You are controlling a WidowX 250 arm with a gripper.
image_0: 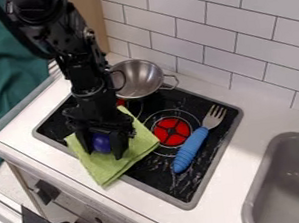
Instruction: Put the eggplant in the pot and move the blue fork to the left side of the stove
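Claw (103, 154) hangs over the green cloth (111, 170) with the purple eggplant (102, 142) framed in it; it is mostly open, but you cannot tell whether it grips. Expect a light, smooth, rounded toy that may roll or slip, so take it squarely across its middle. The cloth looks soft and could bunch with it. Behind sits your metal pot (142, 76). Farther out, the blue fork (191, 149) looks stiff; pinch its ridged handle, since its tines are thin.
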